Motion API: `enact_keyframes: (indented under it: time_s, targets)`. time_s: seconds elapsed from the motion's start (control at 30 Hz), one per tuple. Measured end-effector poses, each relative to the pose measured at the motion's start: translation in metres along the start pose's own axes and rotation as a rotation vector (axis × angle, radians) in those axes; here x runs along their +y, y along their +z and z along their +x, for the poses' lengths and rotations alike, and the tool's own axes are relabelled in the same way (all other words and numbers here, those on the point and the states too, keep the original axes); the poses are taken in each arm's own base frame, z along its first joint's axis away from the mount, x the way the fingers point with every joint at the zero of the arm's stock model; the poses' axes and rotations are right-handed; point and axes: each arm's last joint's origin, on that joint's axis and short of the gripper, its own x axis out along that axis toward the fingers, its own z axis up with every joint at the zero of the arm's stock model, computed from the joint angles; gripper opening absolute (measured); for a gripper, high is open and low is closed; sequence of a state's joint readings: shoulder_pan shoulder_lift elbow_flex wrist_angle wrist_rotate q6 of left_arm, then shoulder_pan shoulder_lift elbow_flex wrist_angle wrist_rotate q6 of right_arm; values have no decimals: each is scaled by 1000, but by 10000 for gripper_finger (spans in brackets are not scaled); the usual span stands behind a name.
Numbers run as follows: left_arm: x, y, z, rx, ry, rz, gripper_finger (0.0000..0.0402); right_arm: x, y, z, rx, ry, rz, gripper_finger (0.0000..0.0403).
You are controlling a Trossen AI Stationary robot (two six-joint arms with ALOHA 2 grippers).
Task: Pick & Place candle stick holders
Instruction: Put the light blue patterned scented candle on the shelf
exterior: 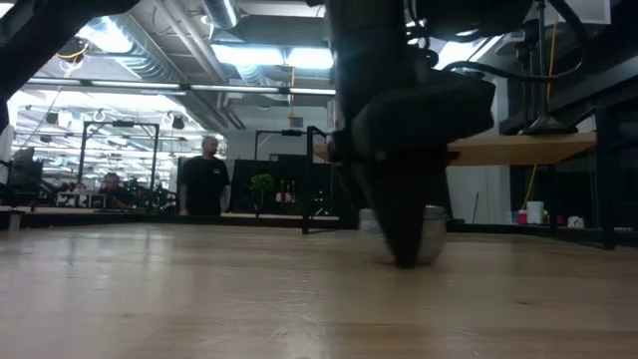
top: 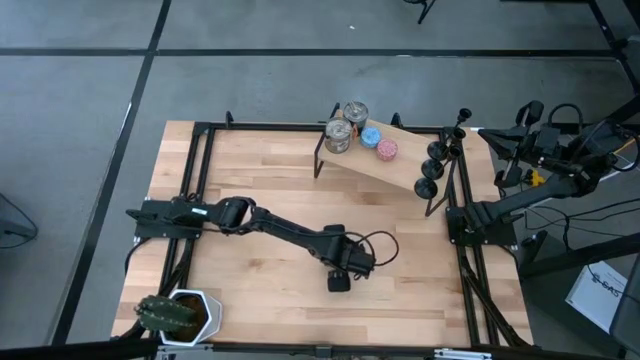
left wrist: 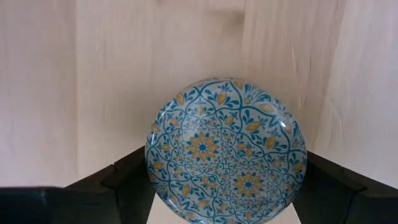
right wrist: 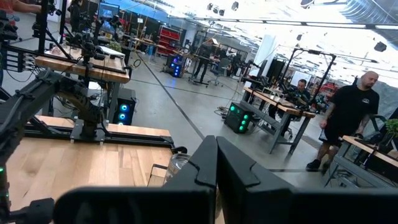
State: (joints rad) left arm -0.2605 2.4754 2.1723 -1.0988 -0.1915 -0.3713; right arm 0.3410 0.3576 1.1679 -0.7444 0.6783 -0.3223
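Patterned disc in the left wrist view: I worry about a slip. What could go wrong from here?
1. The patterned disc is domed and glossy, and the left gripper seems to have its jaws down along the sides of the tin under it. It may squirt out on a lift.
2. The candle stick holders stand untouched by the wooden ramp, so this grasp may serve the wrong item.

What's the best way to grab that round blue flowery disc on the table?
By the sides of the tin under it, from straight above. The patterned disc is the top of a short round tin on the table and is a smooth dome, so probably only two opposite sides of the tin give a hold. The left gripper is placed that way, with fingers against its sides.
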Motion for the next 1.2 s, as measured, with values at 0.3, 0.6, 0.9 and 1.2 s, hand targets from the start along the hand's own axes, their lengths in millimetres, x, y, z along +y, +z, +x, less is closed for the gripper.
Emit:
enact_keyframes:
  time_s: [0.3, 0.6, 0.9, 1.2]
  targets:
    - [15, 26, -25, -153, 17, 21, 292, 0, 0, 0, 0, 0, 0, 5]
    - [37, 49, -59, -344, 94, 60, 292, 0, 0, 0, 0, 0, 1, 5]
    - [88, 66, -74, -435, 186, 18, 292, 0, 0, 0, 0, 0, 0, 5]
    - [126, 72, -76, -445, 273, -23, 292, 0, 0, 0, 0, 0, 0, 5]
